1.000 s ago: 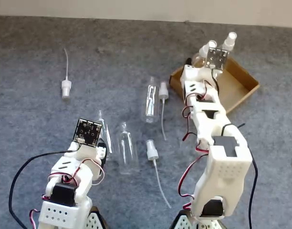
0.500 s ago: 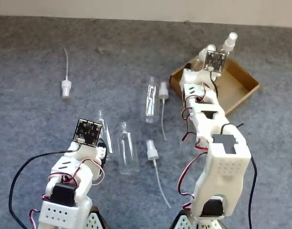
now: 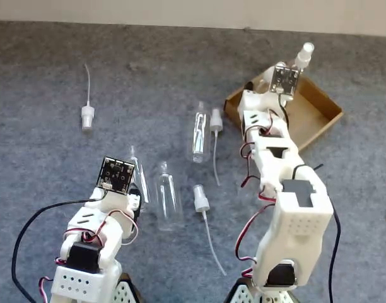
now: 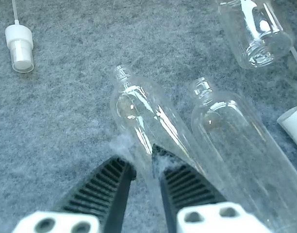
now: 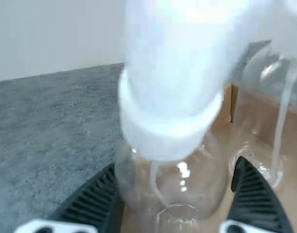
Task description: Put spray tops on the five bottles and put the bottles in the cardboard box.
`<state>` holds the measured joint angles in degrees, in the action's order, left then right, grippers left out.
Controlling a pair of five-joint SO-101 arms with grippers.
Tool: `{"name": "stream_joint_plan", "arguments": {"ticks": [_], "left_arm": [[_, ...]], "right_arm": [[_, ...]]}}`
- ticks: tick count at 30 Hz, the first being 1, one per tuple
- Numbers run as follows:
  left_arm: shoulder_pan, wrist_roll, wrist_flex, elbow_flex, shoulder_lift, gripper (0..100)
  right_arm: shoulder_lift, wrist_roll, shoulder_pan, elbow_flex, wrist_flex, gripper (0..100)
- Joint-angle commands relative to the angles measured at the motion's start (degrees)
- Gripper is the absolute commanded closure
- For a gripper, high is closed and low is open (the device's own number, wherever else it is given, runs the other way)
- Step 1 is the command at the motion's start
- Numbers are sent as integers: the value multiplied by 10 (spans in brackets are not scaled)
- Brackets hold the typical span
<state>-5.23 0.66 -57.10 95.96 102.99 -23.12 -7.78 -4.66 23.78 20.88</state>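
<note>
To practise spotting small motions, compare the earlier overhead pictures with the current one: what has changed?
The right gripper shifted slightly above the cardboard box. The nearer capped bottle had its top drift right, under the wrist. The right gripper opened wider, releasing that bottle. The left gripper, the far capped bottle, the loose bottles and the loose spray tops stayed put.
</note>
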Motion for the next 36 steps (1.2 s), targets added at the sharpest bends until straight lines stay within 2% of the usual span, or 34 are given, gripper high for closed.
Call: {"name": "stream_joint_plan", "arguments": {"ticks": [1, 7, 16, 36], "left_arm": [[-7, -6, 4, 13, 8, 993], [-7, -6, 4, 13, 8, 993], [-5, -6, 4, 13, 8, 993], [-5, -6, 2, 13, 8, 993]], "right_arm": [[62, 1, -16, 10, 4, 711], [72, 67, -30, 37, 4, 679], [87, 67, -21, 42, 0, 679], [358, 68, -21, 42, -391, 679]]}}
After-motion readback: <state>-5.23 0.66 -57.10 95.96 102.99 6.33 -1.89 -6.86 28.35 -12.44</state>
